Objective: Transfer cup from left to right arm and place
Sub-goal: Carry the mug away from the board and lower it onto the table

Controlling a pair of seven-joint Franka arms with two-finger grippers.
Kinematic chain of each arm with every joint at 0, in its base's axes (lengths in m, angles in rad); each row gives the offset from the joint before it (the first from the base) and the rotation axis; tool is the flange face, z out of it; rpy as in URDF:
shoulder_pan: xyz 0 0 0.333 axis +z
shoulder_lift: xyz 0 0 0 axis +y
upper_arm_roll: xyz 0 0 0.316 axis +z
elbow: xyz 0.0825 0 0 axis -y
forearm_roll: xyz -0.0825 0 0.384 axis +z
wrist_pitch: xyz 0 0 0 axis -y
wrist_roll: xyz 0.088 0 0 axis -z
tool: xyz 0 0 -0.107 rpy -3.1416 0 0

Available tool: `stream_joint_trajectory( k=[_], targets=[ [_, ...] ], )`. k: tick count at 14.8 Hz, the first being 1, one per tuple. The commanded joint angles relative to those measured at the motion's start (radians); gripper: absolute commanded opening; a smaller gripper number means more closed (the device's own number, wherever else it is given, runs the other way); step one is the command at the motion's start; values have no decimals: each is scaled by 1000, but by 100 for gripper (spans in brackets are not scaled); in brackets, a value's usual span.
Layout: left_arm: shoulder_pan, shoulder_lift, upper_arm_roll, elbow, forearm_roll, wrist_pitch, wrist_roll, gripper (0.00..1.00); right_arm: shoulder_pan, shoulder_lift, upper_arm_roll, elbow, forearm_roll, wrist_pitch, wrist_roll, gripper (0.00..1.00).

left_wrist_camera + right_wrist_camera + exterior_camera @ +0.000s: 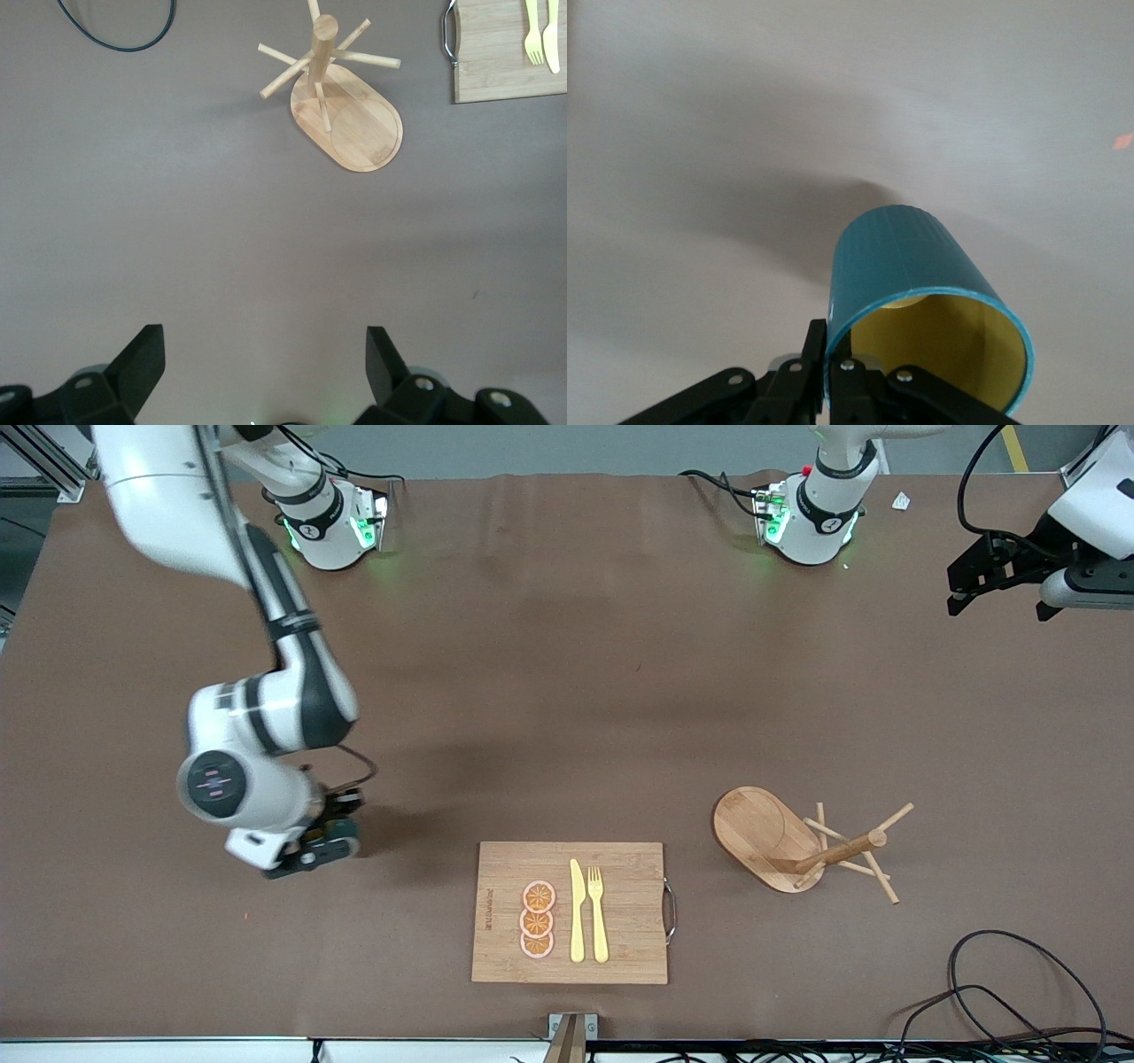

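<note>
We see right gripper (833, 376) low over tabletop (567, 691) toward right arm's end, fingers clamped on rim of cup (921, 292), cup tilted. Left gripper (266, 372) waits, jaws wide apart, empty, above tabletop's left-arm end. Cutting board (620, 948) near tabletop's camera-side edge.

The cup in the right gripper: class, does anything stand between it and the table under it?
Nothing visible does. The right gripper is shut on the rim of the cup, low over bare table toward the right arm's end, beside the cutting board.
</note>
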State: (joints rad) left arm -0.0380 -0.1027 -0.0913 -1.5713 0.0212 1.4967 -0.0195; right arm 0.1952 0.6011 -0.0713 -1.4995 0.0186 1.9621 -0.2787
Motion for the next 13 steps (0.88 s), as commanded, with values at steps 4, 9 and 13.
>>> stream_joint_trajectory(
  k=[4, 9, 13],
  targets=[
    [7, 1, -4, 4, -1, 37, 18, 100, -123, 5, 22, -28, -20, 44, -315, 1],
    [29, -3, -4, 8, -3, 33, 39, 100, -132, 34, 22, -41, -32, 43, -333, 3],
    [40, 4, -4, 22, -10, 39, 39, 100, -132, 46, 21, -30, -34, 43, -321, 39]
  ],
)
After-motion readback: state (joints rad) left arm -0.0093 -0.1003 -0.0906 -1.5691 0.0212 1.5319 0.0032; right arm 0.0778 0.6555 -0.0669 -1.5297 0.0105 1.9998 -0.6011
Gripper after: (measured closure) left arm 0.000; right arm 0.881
